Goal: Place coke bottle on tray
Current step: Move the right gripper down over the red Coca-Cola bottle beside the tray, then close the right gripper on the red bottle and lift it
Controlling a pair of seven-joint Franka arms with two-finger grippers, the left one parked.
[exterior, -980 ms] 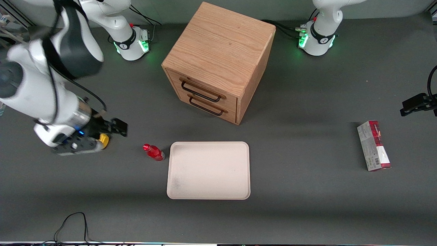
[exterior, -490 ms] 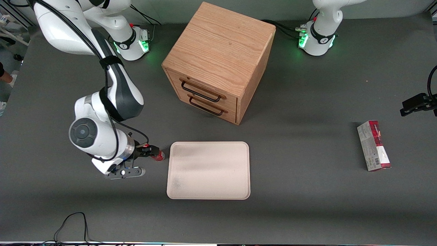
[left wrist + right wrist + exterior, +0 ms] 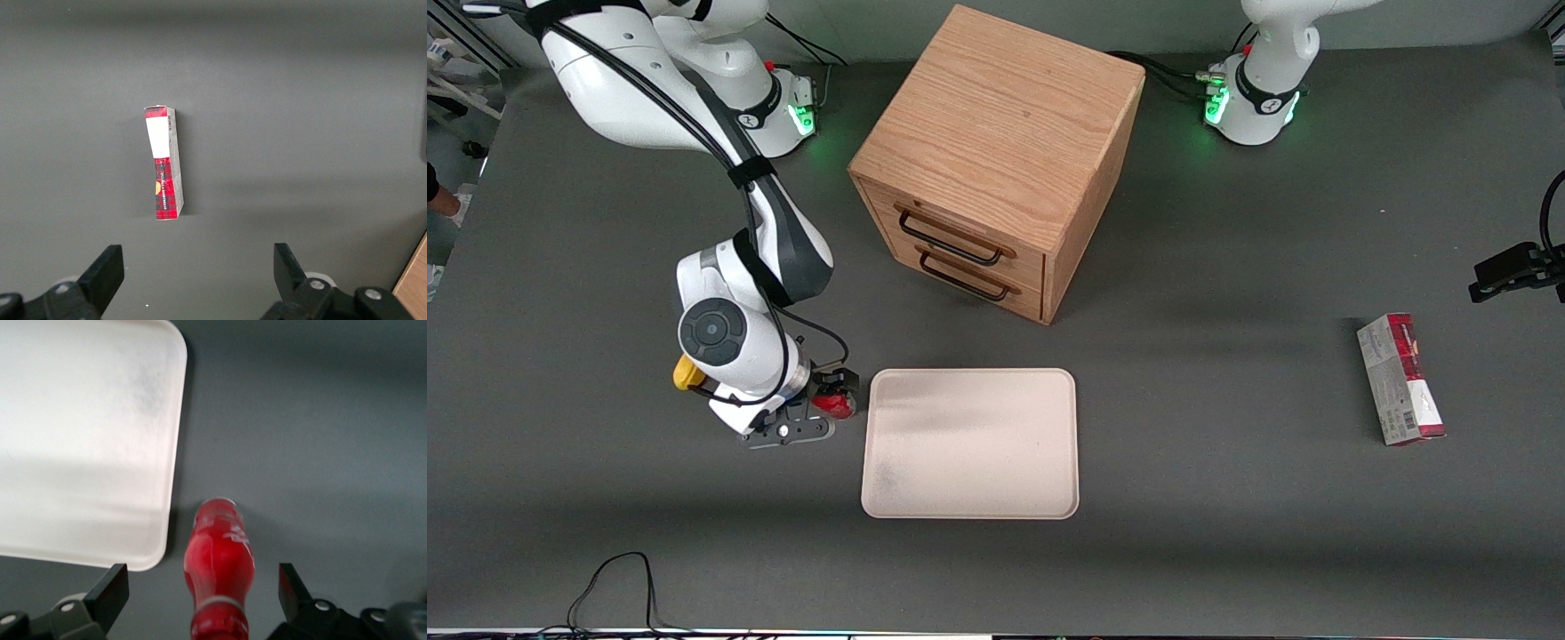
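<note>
The coke bottle (image 3: 835, 404), small, glossy red, lies on the dark table right beside the tray's short edge nearest the working arm. The tray (image 3: 971, 443) is large, flat and beige, nearer to the front camera than the wooden cabinet. My right gripper (image 3: 829, 402) is low over the bottle. In the right wrist view the bottle (image 3: 221, 570) shows between the two spread black fingers (image 3: 110, 590), which stand apart from it on each side, and the gripper (image 3: 203, 590) is open. The tray's rounded corner (image 3: 143, 550) shows close beside the bottle.
A wooden drawer cabinet (image 3: 996, 160) with two black handles stands farther from the front camera than the tray. A yellow lump (image 3: 684, 372) sits beside my wrist. A red-and-grey carton (image 3: 1400, 379) lies toward the parked arm's end and shows in the left wrist view (image 3: 165, 163).
My right arm has swung from the yellow lump toward the tray and come down over the coke bottle. The bottle now lies below my open fingers. The yellow lump is uncovered again.
</note>
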